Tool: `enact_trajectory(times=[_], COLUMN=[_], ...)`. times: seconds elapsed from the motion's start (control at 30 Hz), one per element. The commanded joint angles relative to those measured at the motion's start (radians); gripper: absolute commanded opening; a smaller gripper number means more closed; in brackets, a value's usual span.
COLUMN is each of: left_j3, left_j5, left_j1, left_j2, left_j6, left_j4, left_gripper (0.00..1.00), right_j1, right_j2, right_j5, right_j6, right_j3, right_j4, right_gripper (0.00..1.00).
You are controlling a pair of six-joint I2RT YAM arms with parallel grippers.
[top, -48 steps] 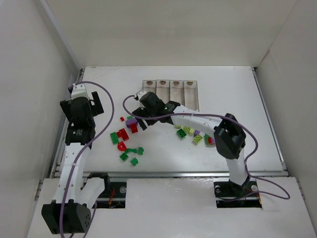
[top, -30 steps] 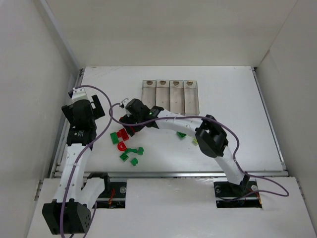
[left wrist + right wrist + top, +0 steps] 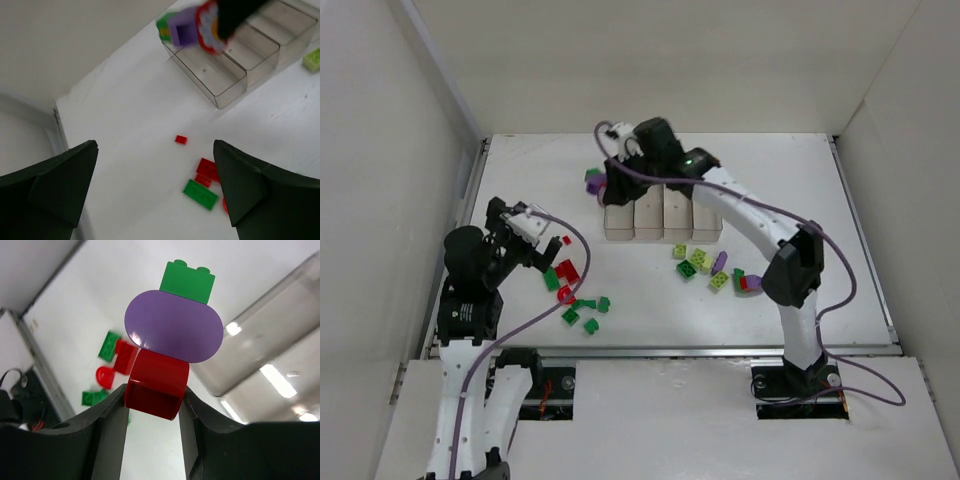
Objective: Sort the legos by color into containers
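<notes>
My right gripper [image 3: 154, 405] is shut on a red brick [image 3: 156, 385] that carries a purple oval piece [image 3: 173, 326] and a green brick [image 3: 187, 281] stacked on it. In the top view the right gripper [image 3: 604, 186] holds this stack [image 3: 592, 180] raised by the far left end of the containers [image 3: 665, 218]. My left gripper [image 3: 535, 243] is open and empty, hovering by loose red and green legos [image 3: 565, 275]. The left wrist view shows those legos [image 3: 200, 194], a small red piece [image 3: 181, 139] and the raised stack [image 3: 192, 27] over the leftmost bin [image 3: 215, 80].
More green legos [image 3: 585, 312] lie near the front edge. A cluster of yellow-green, purple and red legos [image 3: 712, 268] lies right of centre, in front of the containers. White walls enclose the table on three sides.
My right gripper lifted the red, purple and green stack from the left pile and carried it back to the containers' left end. My left arm swung right and slightly higher, toward the red and green legos.
</notes>
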Motion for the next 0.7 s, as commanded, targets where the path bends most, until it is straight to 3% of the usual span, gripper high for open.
enact_trajectory(times=[0.0, 0.13, 0.3, 0.57, 0.67], left_j3=[0.045, 0.123, 0.244, 0.259, 0.258], left_j5=[0.228, 0.321, 0.311, 0.194, 0.194], left_j1=[-0.002, -0.020, -0.127, -0.292, -0.318], left_j2=[0.068, 0.205, 0.421, 0.527, 0.558], left_j6=[0.454, 0.815, 1.088, 1.234, 1.213], left_j4=[-0.037, -0.016, -0.007, 0.105, 0.139], left_gripper=[1.00, 1.00, 1.00, 1.00, 0.94], right_j1=[-0.008, -0.056, -0.068, -0.077, -0.077], right_j2=[-0.072, -0.103, -0.114, -0.114, -0.104], right_j5=[0.006, -0.130, -0.255, -0.270, -0.279], right_j6=[-0.064, -0.100, -0.143, -0.161, -0.161], right_j3=[0.075, 0.085, 0.109, 0.118, 0.118], right_j4=[-0.085, -0.104, -0.144, -0.176, -0.185], right_gripper=[0.00, 0.00, 0.00, 0.00, 0.00])
